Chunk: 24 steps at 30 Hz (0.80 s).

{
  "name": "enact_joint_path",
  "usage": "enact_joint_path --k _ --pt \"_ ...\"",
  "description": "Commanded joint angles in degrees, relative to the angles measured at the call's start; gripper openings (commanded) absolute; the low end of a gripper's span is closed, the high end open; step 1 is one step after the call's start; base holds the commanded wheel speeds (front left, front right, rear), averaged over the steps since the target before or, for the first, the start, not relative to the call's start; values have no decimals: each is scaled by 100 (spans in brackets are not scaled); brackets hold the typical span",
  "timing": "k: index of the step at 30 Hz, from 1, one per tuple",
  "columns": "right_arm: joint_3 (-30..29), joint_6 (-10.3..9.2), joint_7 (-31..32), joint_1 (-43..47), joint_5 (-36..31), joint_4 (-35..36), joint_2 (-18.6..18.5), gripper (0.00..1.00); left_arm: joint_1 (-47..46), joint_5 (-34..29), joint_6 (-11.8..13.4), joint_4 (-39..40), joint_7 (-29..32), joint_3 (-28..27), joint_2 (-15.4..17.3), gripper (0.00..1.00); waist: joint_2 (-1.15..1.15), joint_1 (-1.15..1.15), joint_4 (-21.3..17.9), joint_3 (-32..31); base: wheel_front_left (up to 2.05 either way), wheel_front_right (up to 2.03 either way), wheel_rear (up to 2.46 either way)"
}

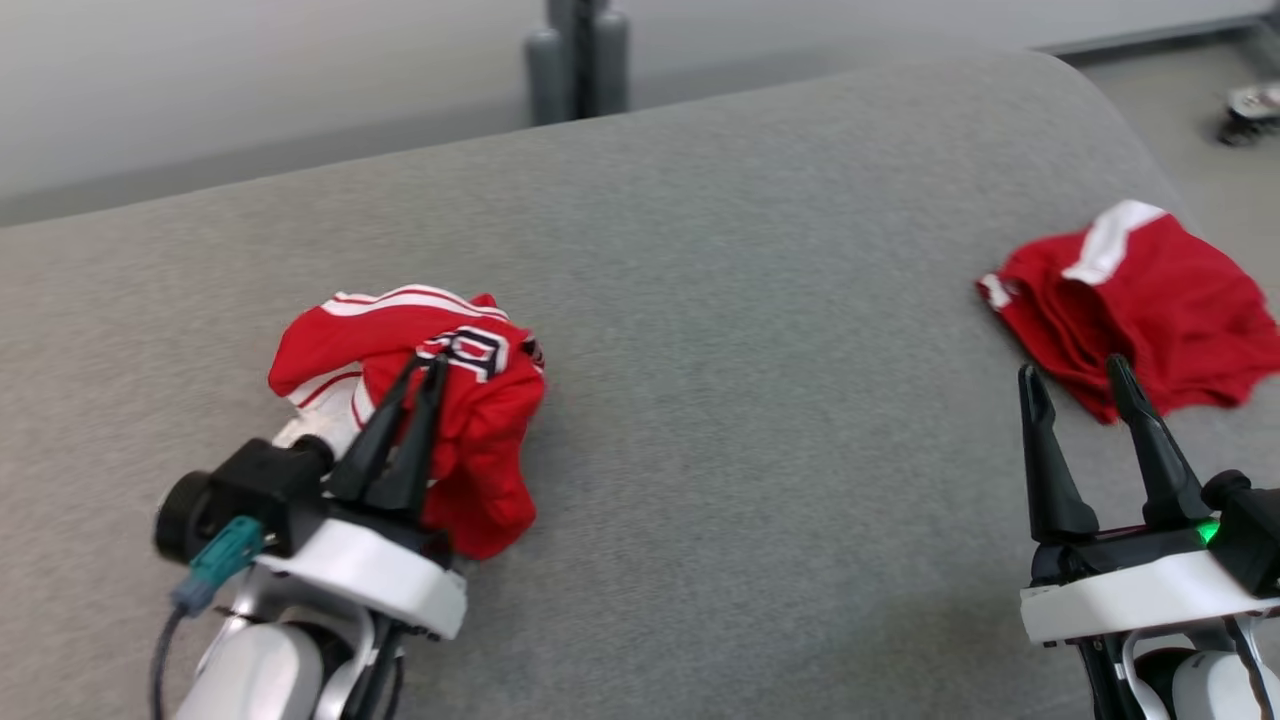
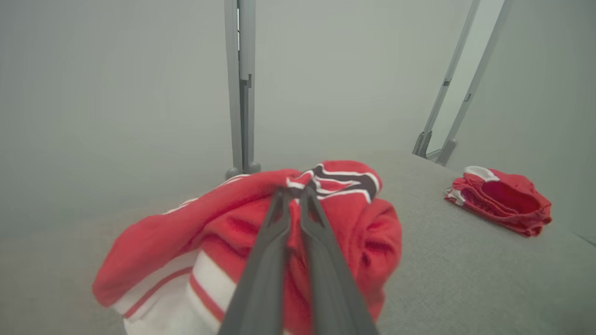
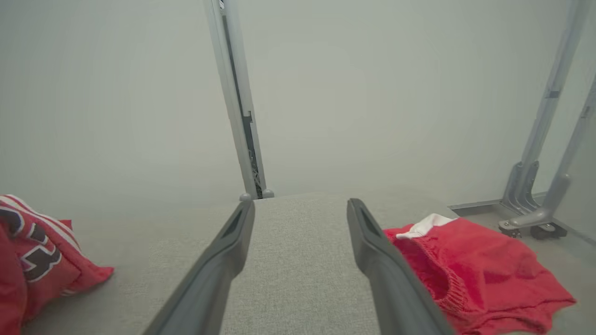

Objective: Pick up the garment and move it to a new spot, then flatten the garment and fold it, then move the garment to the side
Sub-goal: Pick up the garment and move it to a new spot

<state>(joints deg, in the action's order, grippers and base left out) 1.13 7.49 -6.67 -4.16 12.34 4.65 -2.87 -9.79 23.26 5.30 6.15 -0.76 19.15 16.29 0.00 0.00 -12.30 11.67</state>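
Pinching the bunched red jersey (image 1: 480, 440) at the grey table's (image 1: 750, 300) left with the clenched left gripper (image 1: 428, 365). Holding the right gripper (image 1: 1073, 372) splayed, empty, beside the red shorts (image 1: 1160, 300). Seemingly past pick-up. Calls next for letting the jersey go.

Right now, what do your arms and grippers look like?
The left gripper and right gripper each have two long black fingers on a black base, a white collar and a silver forearm. The left carries a teal plug with a grey cable; the right shows a green light.
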Motion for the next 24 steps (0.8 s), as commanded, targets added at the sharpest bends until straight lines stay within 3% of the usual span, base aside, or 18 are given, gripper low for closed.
enact_joint_path --k 1,8,14,15,16,17,24 --pt "11 1 -80 -78 57 -53 -14 100 -200 -28 -96 -137 -2 106 -44 0 0 0 -438 258 0 0 0" --pt "61 1 -288 -188 229 -228 -14 100 -707 -131 -493 -826 70 626 -249 0 0 0 -893 615 0 0 0" --pt "76 1 -457 -270 326 -392 -14 100 -993 -68 -795 -1480 143 944 -404 0 0 0 -998 784 0 0 0" --pt "78 1 -471 -269 330 -421 -13 100 -1032 -71 -822 -1552 104 956 -424 21 0 0 -995 794 0 0 0" --pt "70 1 -485 -269 326 -447 -14 100 -1068 -86 -829 -1605 64 973 -442 76 0 0 -982 802 0 0 0" --pt "60 1 -508 -279 331 -464 -14 100 -1094 -99 -844 -1655 28 1001 -465 100 0 0 -958 801 0 0 0" --pt "11 1 -527 -306 242 -540 -16 100 -1151 -69 -759 -1526 -504 907 -607 100 0 0 -611 619 0 0 0"
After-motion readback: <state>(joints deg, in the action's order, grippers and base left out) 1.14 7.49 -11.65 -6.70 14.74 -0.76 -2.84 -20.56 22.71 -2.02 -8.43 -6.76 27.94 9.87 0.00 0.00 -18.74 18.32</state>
